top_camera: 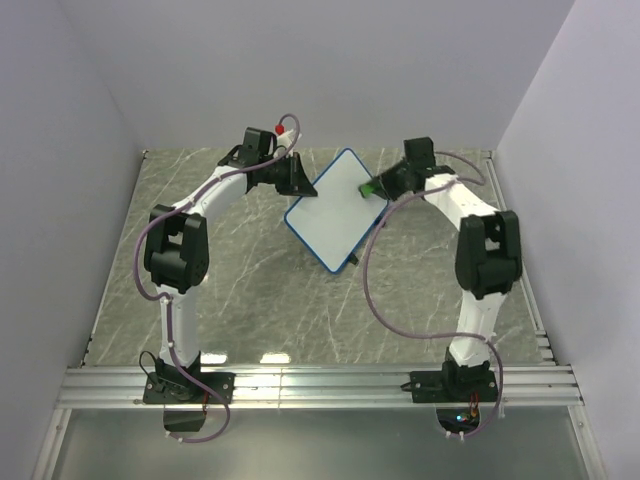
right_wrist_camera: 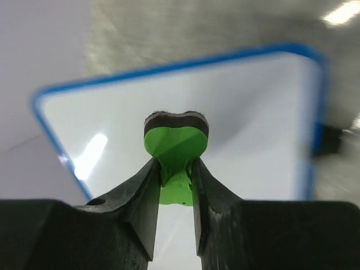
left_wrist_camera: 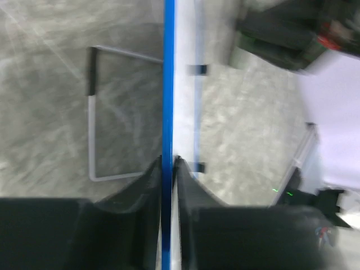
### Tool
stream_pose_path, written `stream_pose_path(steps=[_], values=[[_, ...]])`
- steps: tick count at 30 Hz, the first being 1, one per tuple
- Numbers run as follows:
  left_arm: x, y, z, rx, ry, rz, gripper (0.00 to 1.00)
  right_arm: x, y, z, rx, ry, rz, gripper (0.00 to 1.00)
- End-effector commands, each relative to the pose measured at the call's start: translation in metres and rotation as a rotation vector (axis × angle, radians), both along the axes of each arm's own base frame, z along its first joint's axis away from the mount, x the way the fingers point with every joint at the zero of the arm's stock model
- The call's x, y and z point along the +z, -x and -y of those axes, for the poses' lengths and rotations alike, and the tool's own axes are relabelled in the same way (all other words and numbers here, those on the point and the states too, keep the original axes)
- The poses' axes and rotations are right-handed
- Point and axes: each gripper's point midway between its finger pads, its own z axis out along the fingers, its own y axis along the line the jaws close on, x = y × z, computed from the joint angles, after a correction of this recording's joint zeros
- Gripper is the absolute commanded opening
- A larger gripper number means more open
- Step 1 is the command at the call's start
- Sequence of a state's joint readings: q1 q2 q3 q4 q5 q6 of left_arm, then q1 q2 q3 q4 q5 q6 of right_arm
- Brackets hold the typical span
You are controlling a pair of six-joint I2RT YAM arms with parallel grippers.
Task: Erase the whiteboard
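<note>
Pinches whiteboard [top_camera: 335,212] rim in left gripper [top_camera: 298,180], clamps green eraser [right_wrist_camera: 175,139] in right gripper [top_camera: 380,185] — may twist it loose if pressed too hard.

Work surface: a table top [top_camera: 250,300] in a grey marble pattern with pale veining, bordered at the near edge by a ribbed aluminium rail [top_camera: 320,385] and along the right side by a narrower metal strip [top_camera: 522,280]. Enclosure: plain pale walls on three sides, namely left wall [top_camera: 50,150], back wall [top_camera: 330,70] and right wall [top_camera: 590,150]. Lighting is even, with bright glare patches on the table top just beyond the rail.
</note>
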State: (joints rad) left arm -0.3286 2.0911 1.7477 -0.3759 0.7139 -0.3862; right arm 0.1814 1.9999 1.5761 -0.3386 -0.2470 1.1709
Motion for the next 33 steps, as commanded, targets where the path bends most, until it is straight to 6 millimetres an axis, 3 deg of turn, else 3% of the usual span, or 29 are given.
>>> stream_pose_path(steps=[1, 2, 3, 4, 6, 7, 8, 10, 13, 16, 17, 20, 23, 26, 27, 30, 33], values=[[-0.023, 0.017, -0.003, -0.011, -0.12, -0.033, 0.23, 0.021, 0.042, 0.075, -0.079, 0.191, 0.033, 0.04], [-0.024, 0.016, -0.004, -0.006, -0.125, -0.03, 0.31, 0.015, 0.054, 0.089, -0.085, 0.255, 0.013, 0.36], [-0.023, 0.014, -0.005, 0.001, -0.13, -0.025, 0.38, 0.02, 0.065, 0.097, -0.088, 0.28, 0.015, 0.46], [-0.021, 0.012, -0.006, 0.01, -0.137, -0.02, 0.46, 0.003, 0.084, 0.107, -0.086, 0.312, -0.046, 0.48], [-0.02, 0.01, -0.007, 0.023, -0.146, -0.021, 0.54, -0.003, 0.102, 0.121, -0.088, 0.392, -0.067, 0.56], [-0.016, 0.008, -0.007, 0.024, -0.143, -0.011, 0.64, -0.02, 0.119, 0.124, -0.078, 0.413, -0.121, 0.64], [-0.016, 0.007, -0.008, 0.033, -0.152, -0.01, 0.68, -0.027, 0.127, 0.126, -0.069, 0.425, -0.141, 0.81], [-0.011, 0.005, -0.01, 0.051, -0.16, -0.002, 0.75, -0.047, 0.147, 0.129, -0.057, 0.44, -0.198, 0.97], [-0.008, 0.002, -0.019, 0.093, -0.207, 0.007, 0.82, -0.066, 0.166, 0.13, -0.041, 0.45, -0.245, 0.98], [0.002, -0.003, -0.031, 0.158, -0.255, 0.027, 0.99, -0.069, 0.173, 0.132, -0.016, 0.467, -0.251, 0.99], [0.006, -0.004, -0.034, 0.179, -0.265, 0.037, 0.99, -0.067, 0.173, 0.132, -0.001, 0.472, -0.242, 0.99], [0.026, -0.008, -0.048, 0.269, -0.291, 0.083, 0.99, -0.047, 0.169, 0.128, 0.03, 0.475, -0.18, 0.99], [0.052, -0.012, -0.07, 0.39, -0.315, 0.145, 0.99, -0.006, 0.162, 0.113, 0.081, 0.451, -0.044, 0.98], [0.078, -0.01, -0.1, 0.528, -0.351, 0.199, 0.99, 0.053, 0.156, 0.088, 0.16, 0.438, 0.167, 0.98], [0.089, -0.004, -0.113, 0.584, -0.352, 0.212, 0.99, 0.085, 0.157, 0.078, 0.18, 0.422, 0.267, 0.98], [0.105, 0.002, -0.146, 0.742, -0.371, 0.246, 0.99, 0.129, 0.165, 0.062, 0.165, 0.338, 0.355, 1.0], [0.131, 0.024, -0.182, 0.901, -0.36, 0.302, 0.99, 0.184, 0.166, 0.048, 0.162, 0.232, 0.467, 1.0]])
